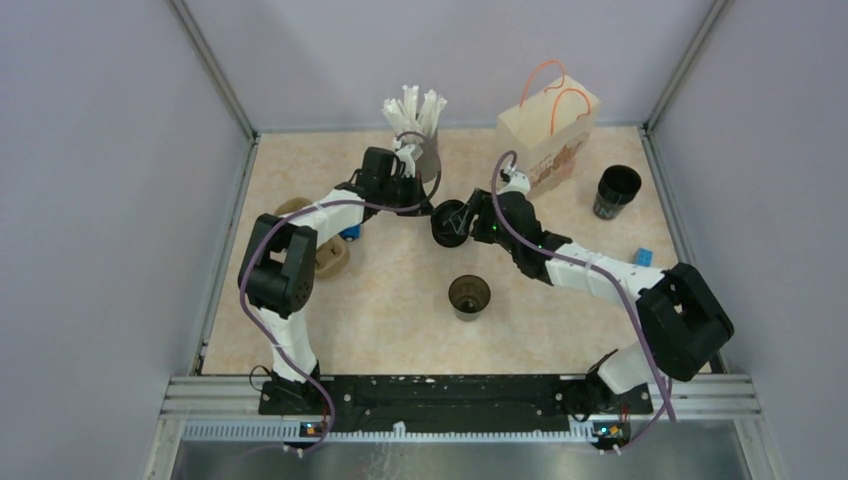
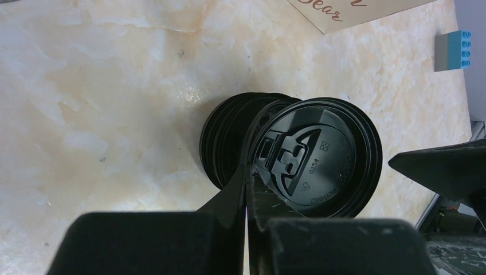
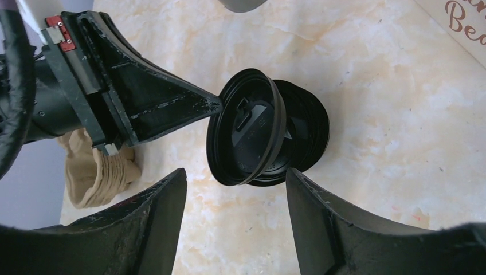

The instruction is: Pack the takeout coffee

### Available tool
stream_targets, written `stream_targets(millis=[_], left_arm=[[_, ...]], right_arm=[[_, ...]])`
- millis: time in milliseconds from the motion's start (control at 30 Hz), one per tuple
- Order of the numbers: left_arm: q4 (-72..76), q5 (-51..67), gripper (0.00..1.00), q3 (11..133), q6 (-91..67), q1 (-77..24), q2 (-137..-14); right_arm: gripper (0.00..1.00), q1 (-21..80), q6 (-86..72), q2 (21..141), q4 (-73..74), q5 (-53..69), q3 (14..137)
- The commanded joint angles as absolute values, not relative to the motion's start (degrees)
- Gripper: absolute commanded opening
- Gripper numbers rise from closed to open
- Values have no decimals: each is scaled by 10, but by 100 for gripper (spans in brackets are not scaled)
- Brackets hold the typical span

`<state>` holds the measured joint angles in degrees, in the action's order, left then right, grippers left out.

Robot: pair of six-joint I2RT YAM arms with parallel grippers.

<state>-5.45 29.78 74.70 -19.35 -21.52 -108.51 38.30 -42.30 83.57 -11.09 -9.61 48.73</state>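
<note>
A black cup (image 1: 616, 191) with pale print stands at the far right. A second dark open cup (image 1: 469, 296), brown inside, stands mid-table. A stack of black lids (image 1: 447, 222) lies between the grippers. My left gripper (image 2: 247, 172) is shut on the rim of the top lid (image 2: 321, 149) and tilts it up off the stack (image 2: 223, 137). It also shows in the top view (image 1: 430, 207). My right gripper (image 3: 236, 173) is open and empty, just short of the tilted lid (image 3: 246, 134). Neither gripper is near a cup.
A paper bag (image 1: 548, 130) with orange handles stands at the back right. A grey holder of white wrapped straws (image 1: 415, 135) stands behind the left gripper. A tan crumpled item (image 1: 330, 255) lies at the left. A blue block (image 1: 645, 257) lies at the right.
</note>
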Motion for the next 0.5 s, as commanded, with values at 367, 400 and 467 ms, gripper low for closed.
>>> stream_targets(millis=[367,400,467], left_arm=[[-4,314,0,728,-181,-213,-1066],[-4,313,0,728,-181,-214,-1067],[-4,313,0,727,-180,-214,-1066]], right_arm=[[58,356,-439,906,-170,-66,531],[58,355,-439,910,-178,-59,530],[58,352,-441,918,-190,-52,531]])
